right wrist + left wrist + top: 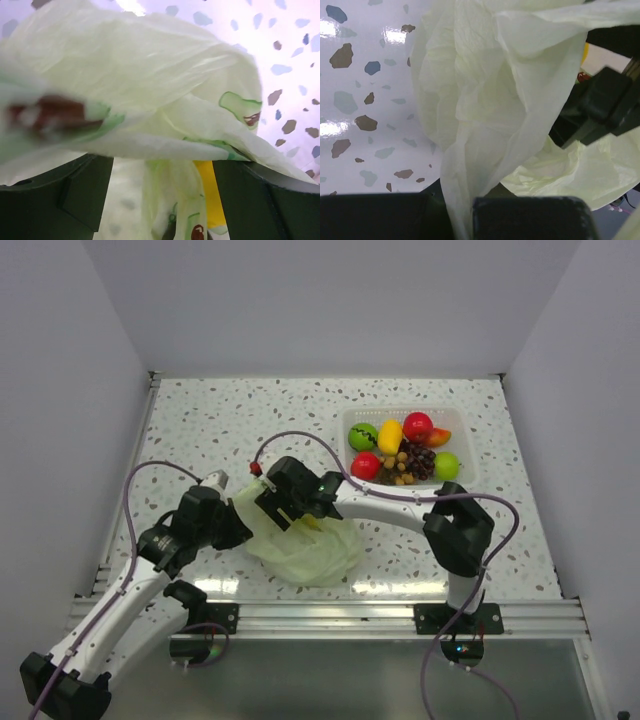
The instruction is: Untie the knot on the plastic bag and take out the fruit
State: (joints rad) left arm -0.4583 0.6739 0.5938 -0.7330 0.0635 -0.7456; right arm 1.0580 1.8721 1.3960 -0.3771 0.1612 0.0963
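Note:
The pale green plastic bag (pixel 308 548) lies crumpled on the table between the arms. My left gripper (pixel 238 516) is at its left side, shut on a fold of the plastic (pixel 457 200). My right gripper (pixel 290 508) hangs over the bag's top, fingers (pixel 75 195) wide apart. Between them hang a bunched strip of printed plastic (pixel 172 200) and a yellow fruit (pixel 209 195) inside the bag. I cannot pick out the knot. More fruit (pixel 390 436) lies in a tray.
A clear tray (pixel 458 420) at the back right holds a striped green ball (pixel 362 436), a lime green apple (pixel 447 466), grapes (pixel 420 460) and red pieces. Walls close in the speckled table (pixel 210 420) on three sides.

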